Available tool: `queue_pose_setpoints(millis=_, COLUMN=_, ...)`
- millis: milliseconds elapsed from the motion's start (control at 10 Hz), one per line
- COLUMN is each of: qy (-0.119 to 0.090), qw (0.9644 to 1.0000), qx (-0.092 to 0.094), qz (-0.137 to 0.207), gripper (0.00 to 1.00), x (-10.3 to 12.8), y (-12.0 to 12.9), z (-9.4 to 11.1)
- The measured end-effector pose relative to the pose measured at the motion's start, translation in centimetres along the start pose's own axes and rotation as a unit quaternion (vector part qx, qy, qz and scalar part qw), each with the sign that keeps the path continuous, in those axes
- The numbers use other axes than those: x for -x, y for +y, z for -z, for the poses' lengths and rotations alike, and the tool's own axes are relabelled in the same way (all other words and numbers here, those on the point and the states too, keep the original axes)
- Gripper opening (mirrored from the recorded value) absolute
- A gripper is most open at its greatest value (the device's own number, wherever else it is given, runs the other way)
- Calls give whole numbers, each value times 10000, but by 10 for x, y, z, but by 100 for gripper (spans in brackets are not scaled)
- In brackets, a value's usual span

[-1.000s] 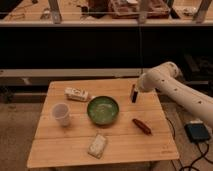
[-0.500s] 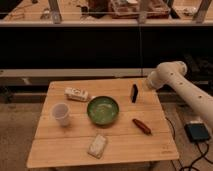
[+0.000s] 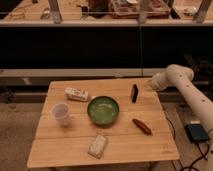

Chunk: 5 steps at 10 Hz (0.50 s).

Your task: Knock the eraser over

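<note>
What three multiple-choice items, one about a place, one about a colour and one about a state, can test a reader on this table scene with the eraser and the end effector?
1. Where does the eraser stand?
A. right of the bowl, near the table's far right side
B. inside the bowl
C. beside the cup

2. What colour is the bowl?
A. red
B. green
C. blue

3. What is the eraser's state?
A. lying flat
B. held in the air
C. upright on the table

Answers:
1. A: the black block is up and right of the bowl, and the end effector hangs just to its right, by the table edge.
2. B: its inside is plainly green.
3. C: it stands taller than wide, and the end effector appears apart from it.
</note>
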Motion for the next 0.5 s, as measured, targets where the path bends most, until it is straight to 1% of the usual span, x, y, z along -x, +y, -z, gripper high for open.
queue_pose_setpoints(millis=100, qy=-113, qw=9999, qx=-39, qz=49, gripper=20, x=4, y=5, z=-2)
queue_pose_setpoints(millis=200, qy=-75, qw=9999, qx=-63, qz=116, gripper=20, x=14, y=9, z=-4)
queue_pose_setpoints(millis=300, qy=109, qw=9997, qx=-120, qz=166, gripper=20, x=32, y=11, z=-2)
queue_pose_setpoints(millis=400, qy=215, qw=9995, qx=-170, qz=175, gripper=20, x=39, y=11, z=0)
queue_pose_setpoints(millis=500, qy=242, qw=9993, qx=-198, qz=192, gripper=20, x=44, y=12, z=-2)
